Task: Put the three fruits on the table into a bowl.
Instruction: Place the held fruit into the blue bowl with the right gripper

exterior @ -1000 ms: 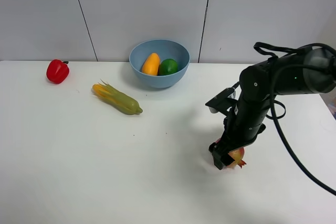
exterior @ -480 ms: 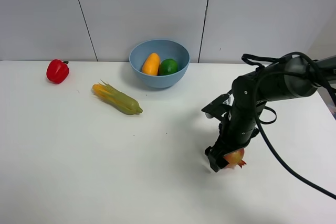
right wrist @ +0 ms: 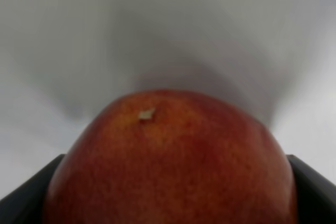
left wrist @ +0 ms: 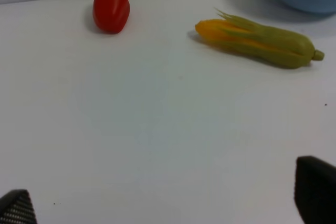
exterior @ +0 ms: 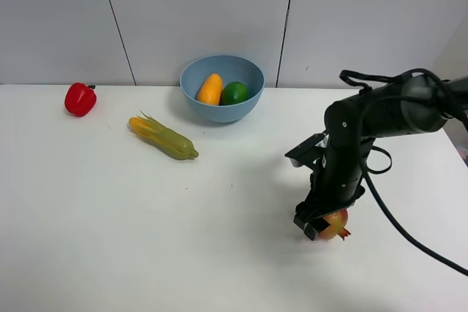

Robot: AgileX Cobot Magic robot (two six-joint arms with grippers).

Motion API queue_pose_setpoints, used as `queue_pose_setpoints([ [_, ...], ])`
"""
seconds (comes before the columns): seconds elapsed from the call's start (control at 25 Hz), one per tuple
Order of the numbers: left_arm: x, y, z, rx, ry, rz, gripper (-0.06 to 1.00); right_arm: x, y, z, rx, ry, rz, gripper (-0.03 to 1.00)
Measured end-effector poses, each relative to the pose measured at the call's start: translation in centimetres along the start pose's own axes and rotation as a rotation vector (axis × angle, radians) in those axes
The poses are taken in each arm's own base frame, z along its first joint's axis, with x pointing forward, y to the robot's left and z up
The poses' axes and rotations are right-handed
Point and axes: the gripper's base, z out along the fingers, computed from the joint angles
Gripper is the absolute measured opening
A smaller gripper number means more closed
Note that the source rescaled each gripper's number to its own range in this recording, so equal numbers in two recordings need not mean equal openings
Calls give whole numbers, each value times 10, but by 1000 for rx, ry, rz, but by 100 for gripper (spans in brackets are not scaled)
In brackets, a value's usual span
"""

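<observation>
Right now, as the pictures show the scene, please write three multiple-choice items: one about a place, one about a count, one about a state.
1. Where does the corn-like husked vegetable lie?
A. inside the bowl
B. on the table, between the red pepper and the bowl
C. under the right gripper

2. How many fruits are in the blue bowl?
A. none
B. two
C. three

3. What is the state of the right gripper?
A. shut on the pomegranate
B. open above the bowl
C. shut on the pepper

Answers:
1 B, it rests on the white table, right of the red pepper.
2 B, only the mango and the lime lie inside.
3 A, the pomegranate fills the space between its jaws in the right wrist view.
</observation>
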Motion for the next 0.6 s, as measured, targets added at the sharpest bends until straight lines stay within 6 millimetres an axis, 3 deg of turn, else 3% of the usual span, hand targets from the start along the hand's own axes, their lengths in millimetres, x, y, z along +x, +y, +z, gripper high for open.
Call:
queue_pose_setpoints([
  [0.2,0,0,0,0,0,0,99,-21,4,-81,-6,-268,106,1],
  [0.36,0,0,0,0,0,0,99,-56,10,-149,-7,-604,102,1],
  [0.48,0,0,0,0,0,0,99,-93,10,-173,-2,-785,105,1],
  [0.6,0,0,0,0,0,0,99,-133,6,-167,17,-832,118,1],
])
